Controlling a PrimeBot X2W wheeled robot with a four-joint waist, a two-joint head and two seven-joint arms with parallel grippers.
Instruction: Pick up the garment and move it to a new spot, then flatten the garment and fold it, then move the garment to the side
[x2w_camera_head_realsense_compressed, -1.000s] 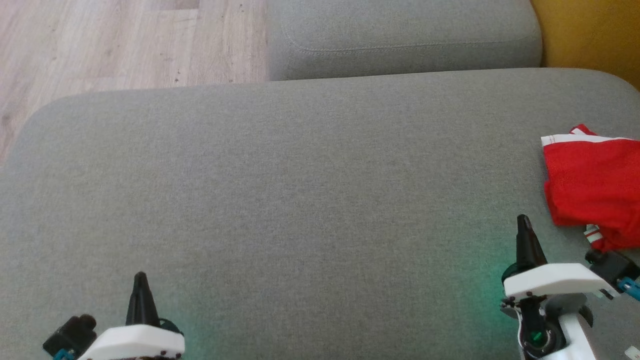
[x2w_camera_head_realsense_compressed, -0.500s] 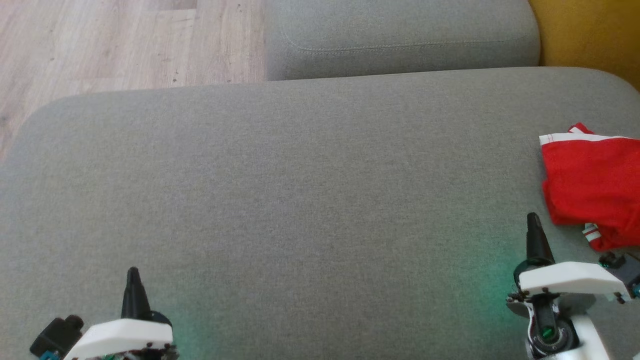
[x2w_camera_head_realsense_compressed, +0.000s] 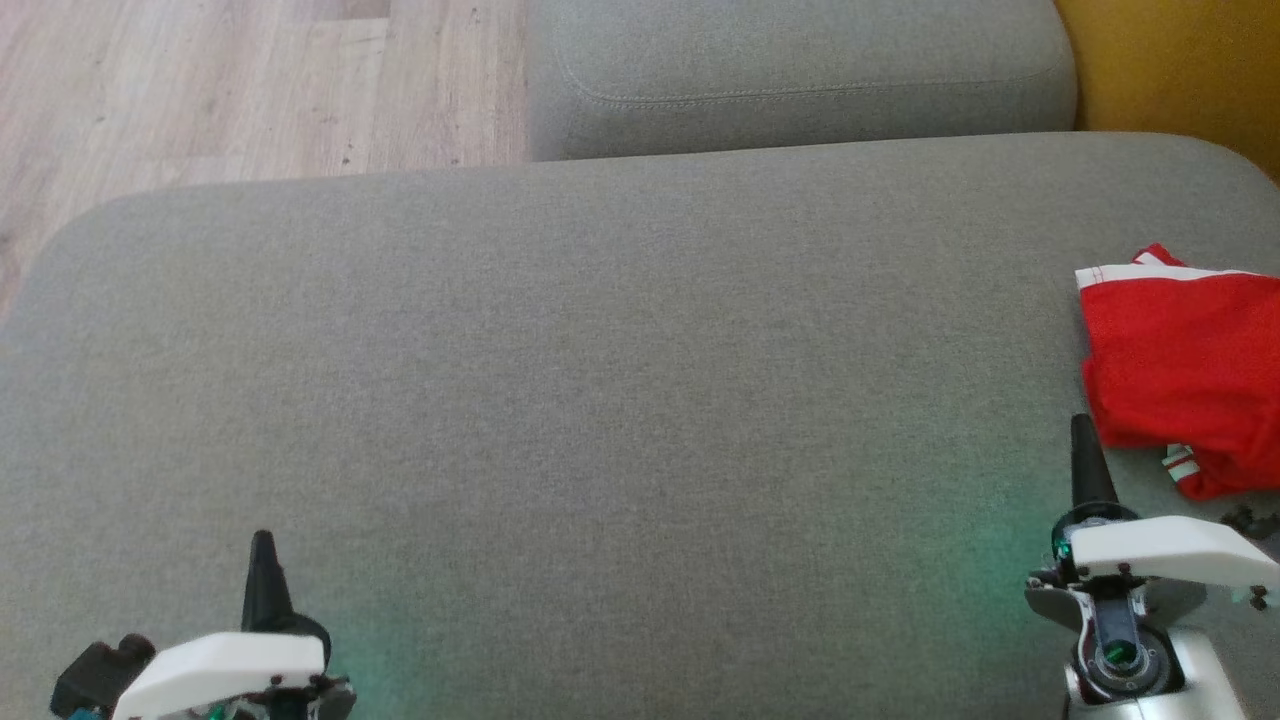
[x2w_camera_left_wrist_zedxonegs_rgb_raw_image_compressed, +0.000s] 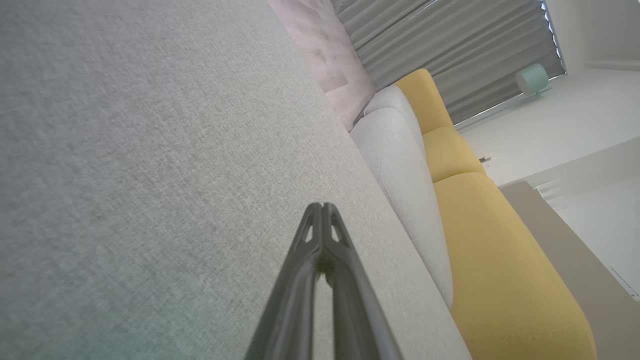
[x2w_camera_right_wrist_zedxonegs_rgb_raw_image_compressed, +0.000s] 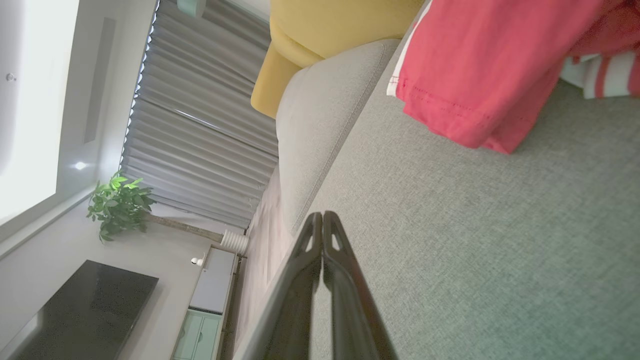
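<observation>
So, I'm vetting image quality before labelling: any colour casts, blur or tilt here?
Head view: sharp, green glows on the grey cushion beside the left end effector and right end effector. Right wrist view: rolled sideways, red garment slightly soft. Left wrist view: rolled too, pale wall washed out.

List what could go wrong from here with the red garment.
1. The right gripper sits shut beside the red garment; advancing without opening could shove the fabric.
2. The garment runs past the head view's right edge, hiding how far it spreads.
3. It lies bunched in layers on the grey cushion; a pinch may catch one layer only.
</observation>
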